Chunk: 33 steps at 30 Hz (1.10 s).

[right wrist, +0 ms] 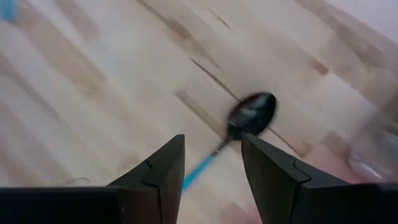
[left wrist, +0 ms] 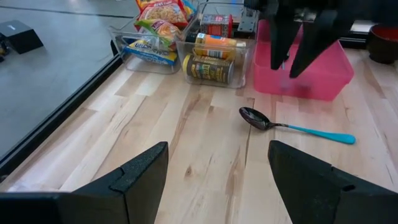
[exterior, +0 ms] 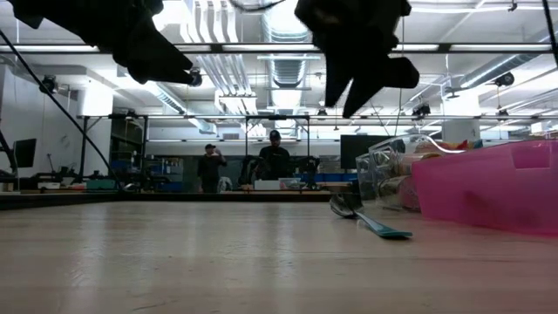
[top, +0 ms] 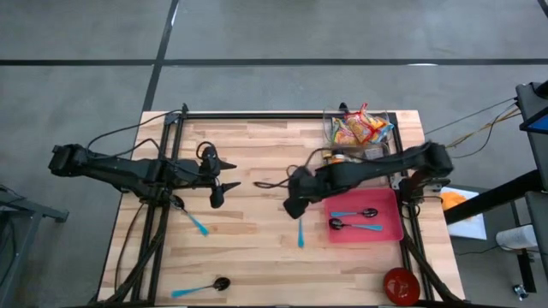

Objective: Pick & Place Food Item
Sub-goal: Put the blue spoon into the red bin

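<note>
Your right gripper (right wrist: 211,171) hangs jaws apart, empty, just above a blue-handled spoon (right wrist: 245,121) on the tabletop (top: 257,162); the food cans (left wrist: 211,59) lie beyond, in the clear bin (left wrist: 186,68), nearer this arm

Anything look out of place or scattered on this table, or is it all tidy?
Somewhat untidy: two spoons lie in the pink tray, but three more lie loose on the bare wood, one under the right gripper, one near the left gripper, one at the near edge. Nothing spilled or broken.
</note>
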### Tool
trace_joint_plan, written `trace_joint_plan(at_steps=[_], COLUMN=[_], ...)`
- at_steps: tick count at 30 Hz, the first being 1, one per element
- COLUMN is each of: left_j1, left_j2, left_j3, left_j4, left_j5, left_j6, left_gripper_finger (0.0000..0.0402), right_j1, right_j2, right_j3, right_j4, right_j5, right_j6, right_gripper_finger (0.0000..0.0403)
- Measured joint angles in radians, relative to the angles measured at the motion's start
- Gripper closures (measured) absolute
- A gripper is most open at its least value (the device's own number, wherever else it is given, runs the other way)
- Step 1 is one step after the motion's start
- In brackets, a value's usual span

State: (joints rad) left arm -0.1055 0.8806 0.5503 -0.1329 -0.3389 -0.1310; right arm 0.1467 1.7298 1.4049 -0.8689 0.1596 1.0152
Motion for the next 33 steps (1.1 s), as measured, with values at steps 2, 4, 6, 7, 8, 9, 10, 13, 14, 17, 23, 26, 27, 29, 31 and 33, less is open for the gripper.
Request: trace_joint_plan(at_steps=[2, 4, 6, 7, 8, 9, 10, 13, 14, 17, 23, 26, 27, 29, 31, 33], left_j1=[0.000, 0.000, 0.000, 0.000, 0.000, 0.000, 0.000, 0.000, 0.000, 0.000, 0.000, 0.000, 0.000, 0.000, 0.000, 0.000], left_j2=[0.000, 0.000, 0.000, 0.000, 0.000, 0.000, 0.000, 0.000, 0.000, 0.000, 0.000, 0.000, 0.000, 0.000, 0.000, 0.000], left_j3=[0.000, 0.000, 0.000, 0.000, 0.000, 0.000, 0.000, 0.000, 0.000, 0.000, 0.000, 0.000, 0.000, 0.000, 0.000, 0.000], left_j4=[-0.001, 0.000, -0.001, 0.000, -0.001, 0.000, 0.000, 0.000, -0.001, 0.000, 0.000, 0.000, 0.000, 0.000, 0.000, 0.000], left_j5=[0.000, 0.000, 0.000, 0.000, 0.000, 0.000, 0.000, 0.000, 0.000, 0.000, 0.000, 0.000, 0.000, 0.000, 0.000, 0.000], left_j6=[0.000, 0.000, 0.000, 0.000, 0.000, 0.000, 0.000, 0.000, 0.000, 0.000, -0.001, -0.003, -0.003, -0.003, -0.003, -0.003], left_gripper_finger=[0.0121, 0.0121, 0.0121, 0.0121, 0.0121, 0.0121, 0.0121, 0.0121, 0.0121, 0.0121, 0.0121, 0.0121, 0.0121, 0.0121, 0.0121, 0.0121], right_j1=[0.000, 0.001, 0.003, 0.005, 0.006, 0.006, 0.006, 0.008, 0.008, 0.018, 0.045, 0.054, 0.058, 0.061, 0.061, 0.061], right_j2=[0.051, 0.095, 0.132, 0.144, 0.157, 0.168, 0.176, 0.199, 0.204, 0.221, 0.264, 0.284, 0.284, 0.284, 0.283, 0.283], right_j3=[0.043, 0.072, 0.087, 0.090, 0.090, 0.090, 0.090, 0.089, 0.089, 0.089, 0.088, 0.087, 0.084, 0.079, 0.074, 0.072], right_j4=[-0.066, -0.136, -0.177, -0.183, -0.182, -0.174, -0.170, -0.169, -0.167, -0.153, -0.090, -0.090, -0.090, -0.090, -0.088, -0.084], right_j5=[0.000, -0.004, -0.009, -0.019, -0.032, -0.046, -0.056, -0.060, -0.059, -0.055, -0.056, -0.060, -0.062, -0.063, -0.054, -0.032], right_j6=[0.015, 0.057, 0.100, 0.117, 0.126, 0.130, 0.130, 0.137, 0.138, 0.162, 0.211, 0.239, 0.244, 0.260, 0.273, 0.285], right_gripper_finger=[0.0247, 0.0247, 0.0247, 0.0247, 0.0247, 0.0247, 0.0247, 0.0247, 0.0247, 0.0247, 0.0247, 0.0247, 0.0247, 0.0247, 0.0247, 0.0247])
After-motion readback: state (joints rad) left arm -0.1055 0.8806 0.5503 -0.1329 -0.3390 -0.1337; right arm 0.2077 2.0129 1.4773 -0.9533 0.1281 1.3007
